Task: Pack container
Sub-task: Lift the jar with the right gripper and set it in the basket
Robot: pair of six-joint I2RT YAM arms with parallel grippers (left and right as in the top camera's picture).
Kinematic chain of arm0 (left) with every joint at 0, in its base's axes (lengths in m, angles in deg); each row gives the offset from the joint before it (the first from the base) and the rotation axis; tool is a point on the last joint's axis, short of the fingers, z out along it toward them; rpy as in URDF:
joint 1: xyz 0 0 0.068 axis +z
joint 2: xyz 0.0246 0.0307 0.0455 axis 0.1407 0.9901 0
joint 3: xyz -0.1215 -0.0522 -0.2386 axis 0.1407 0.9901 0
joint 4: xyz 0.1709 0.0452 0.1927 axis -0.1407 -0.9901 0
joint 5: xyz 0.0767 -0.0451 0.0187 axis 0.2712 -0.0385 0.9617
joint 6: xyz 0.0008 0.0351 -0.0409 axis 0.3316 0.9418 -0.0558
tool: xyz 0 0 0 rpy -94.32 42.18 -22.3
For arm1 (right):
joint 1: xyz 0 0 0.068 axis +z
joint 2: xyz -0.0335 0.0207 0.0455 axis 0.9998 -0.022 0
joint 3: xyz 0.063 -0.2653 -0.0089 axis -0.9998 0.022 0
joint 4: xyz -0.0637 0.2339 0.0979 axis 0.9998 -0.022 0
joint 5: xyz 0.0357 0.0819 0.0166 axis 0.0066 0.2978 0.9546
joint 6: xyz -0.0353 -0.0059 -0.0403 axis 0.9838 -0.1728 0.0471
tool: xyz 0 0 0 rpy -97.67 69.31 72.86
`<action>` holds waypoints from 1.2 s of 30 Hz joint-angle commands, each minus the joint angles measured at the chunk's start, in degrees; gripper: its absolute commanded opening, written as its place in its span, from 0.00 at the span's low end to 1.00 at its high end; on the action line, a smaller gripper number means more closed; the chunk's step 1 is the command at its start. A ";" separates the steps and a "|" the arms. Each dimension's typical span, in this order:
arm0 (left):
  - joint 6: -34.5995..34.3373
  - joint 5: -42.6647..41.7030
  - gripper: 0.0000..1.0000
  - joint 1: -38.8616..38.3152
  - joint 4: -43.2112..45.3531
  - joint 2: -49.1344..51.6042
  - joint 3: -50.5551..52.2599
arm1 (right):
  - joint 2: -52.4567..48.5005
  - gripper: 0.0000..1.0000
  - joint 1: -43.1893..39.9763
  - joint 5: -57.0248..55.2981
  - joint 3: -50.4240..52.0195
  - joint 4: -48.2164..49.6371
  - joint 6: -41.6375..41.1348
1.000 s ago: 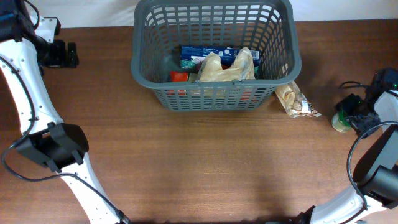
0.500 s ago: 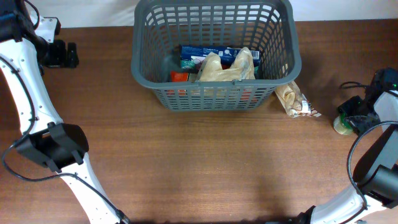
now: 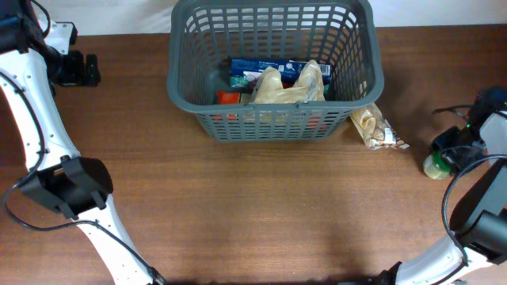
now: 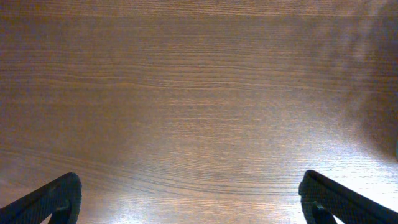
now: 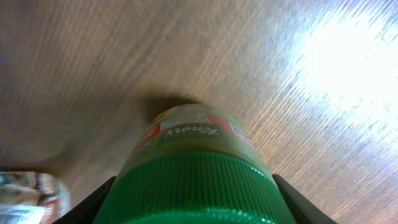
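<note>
The container, a dark grey lattice basket [image 3: 171, 79], stands at the back middle of the table. It holds a blue box [image 3: 265, 68], clear bags of bread [image 3: 287, 87] and a red item [image 3: 228, 97]. My right gripper [image 3: 450, 153] is at the far right, its fingers closed on both sides of the green lid of a jar [image 3: 434, 166]. In the right wrist view the jar [image 5: 186, 134] fills the gap between the jaws [image 5: 193, 202] and its base points at the table. My left gripper [image 3: 82, 70] is open and empty at the back left, over bare wood [image 4: 193, 199].
A clear snack packet [image 3: 377, 127] lies on the table against the basket's right front corner, and its end shows in the right wrist view [image 5: 28, 196]. A black cable runs near the right arm at the table's right edge.
The jar and my right gripper have shifted a little toward the front of the table. The left arm, the basket and the packet have not moved.
</note>
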 commanded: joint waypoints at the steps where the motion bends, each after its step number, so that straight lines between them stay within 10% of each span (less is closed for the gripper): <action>1: -0.74 -0.24 0.99 0.31 0.04 0.04 -0.07 | 3.34 0.04 0.50 0.59 -9.75 -3.76 0.48; 12: -0.74 -0.24 0.99 0.28 0.04 0.04 -0.07 | 18.78 0.04 24.87 19.23 -50.53 -10.29 22.25; 19: -0.74 -0.26 0.99 0.28 0.04 0.04 -0.07 | 12.68 0.04 45.81 8.02 -49.20 -6.86 25.99; 36: -0.74 -0.24 0.99 0.28 0.04 0.04 -0.07 | -12.17 0.04 46.34 3.80 -49.13 -16.79 22.56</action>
